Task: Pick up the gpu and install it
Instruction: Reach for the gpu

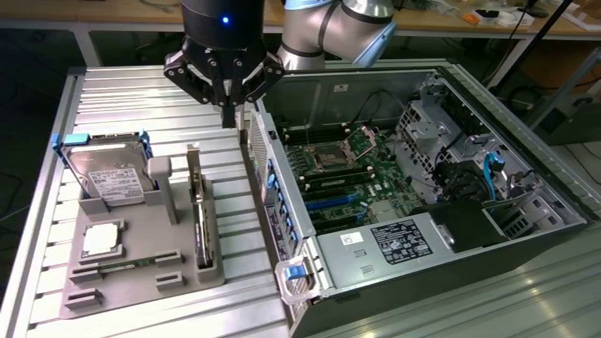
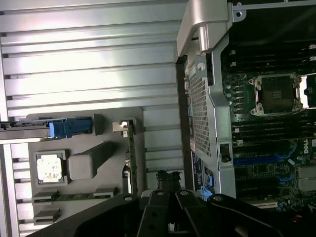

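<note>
— So, what sits at the exterior view's left?
— A grey tray (image 1: 141,285) on the ribbed surface (image 1: 122,98), with a hard drive (image 1: 105,174) in a blue frame at its far left corner.
— And the gpu (image 1: 199,215)?
— It stands on edge in a slot along the tray's right side, with nothing touching it.
— The jaws?
— Clenched on nothing. They hang high up beside the gpu, between the tray and the open computer case (image 1: 423,232) on the right.
</note>
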Action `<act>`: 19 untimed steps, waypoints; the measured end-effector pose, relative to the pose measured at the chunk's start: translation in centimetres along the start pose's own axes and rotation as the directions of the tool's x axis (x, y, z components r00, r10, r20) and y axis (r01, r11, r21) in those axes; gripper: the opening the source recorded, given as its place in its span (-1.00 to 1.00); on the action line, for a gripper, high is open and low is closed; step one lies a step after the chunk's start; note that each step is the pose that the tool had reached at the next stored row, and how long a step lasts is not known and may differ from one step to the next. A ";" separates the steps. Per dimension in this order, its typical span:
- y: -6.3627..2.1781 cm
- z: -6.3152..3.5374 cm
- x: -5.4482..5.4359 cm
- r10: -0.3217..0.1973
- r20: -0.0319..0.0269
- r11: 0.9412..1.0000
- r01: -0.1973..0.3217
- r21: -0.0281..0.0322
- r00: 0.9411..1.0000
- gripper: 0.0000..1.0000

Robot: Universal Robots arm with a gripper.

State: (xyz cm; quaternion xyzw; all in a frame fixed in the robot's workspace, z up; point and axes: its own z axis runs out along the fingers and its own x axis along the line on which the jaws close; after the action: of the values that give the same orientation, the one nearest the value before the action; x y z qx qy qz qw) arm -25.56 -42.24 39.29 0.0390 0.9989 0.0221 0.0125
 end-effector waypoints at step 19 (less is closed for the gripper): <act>-3.69 -0.14 0.2 0.000 -0.002 1.000 0.000 0.000 1.000 -0.79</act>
State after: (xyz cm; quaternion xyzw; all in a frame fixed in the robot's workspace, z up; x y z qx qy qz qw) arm -26.08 -45.91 39.26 0.0391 0.9989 0.0220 0.0114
